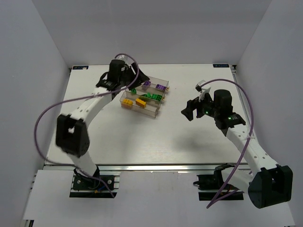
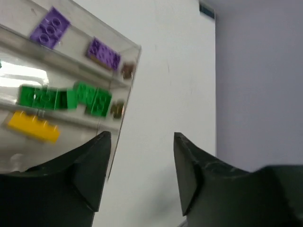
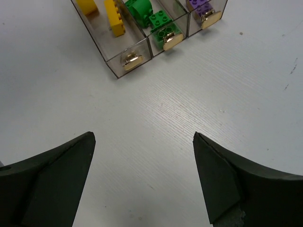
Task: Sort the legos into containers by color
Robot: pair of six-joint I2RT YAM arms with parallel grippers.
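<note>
Three joined clear rectangular bins [image 1: 142,111] on matte white counter [image 1: 142,146], glossy studded yellow bricks [image 3: 115,19], green bricks [image 3: 161,19], purple bricks [image 2: 49,28] each in its own bin, left tool [image 2: 142,136] parted, empty, right tool [image 3: 143,135] spread wide, empty

Green [image 1: 150,96], purple [image 1: 147,84], yellow legos [image 1: 140,101]; clear containers [image 1: 156,112]

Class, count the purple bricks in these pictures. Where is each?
2. Both lie in the far bin: one purple brick mid-bin, the other purple brick nearer its knobbed end. The left arm may hide more.
</note>
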